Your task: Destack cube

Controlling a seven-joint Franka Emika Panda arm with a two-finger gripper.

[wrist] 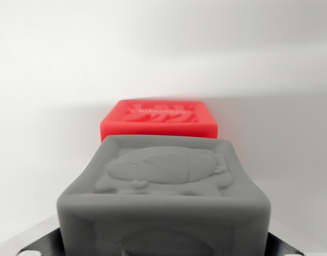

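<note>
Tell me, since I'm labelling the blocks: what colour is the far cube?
Red. The far cube shows behind the grey cube in the wrist view.

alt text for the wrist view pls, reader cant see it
A grey cube with an embossed animal figure on its top face fills the lower foreground. A red cube with raised relief on top sits just behind it on a white surface. The gripper's black parts show only at the bottom corners.

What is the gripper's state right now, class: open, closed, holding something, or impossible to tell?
Gripper: cannot be told. The grey cube fills the near wrist view, the red cube beyond it; the fingers are hidden.
</note>
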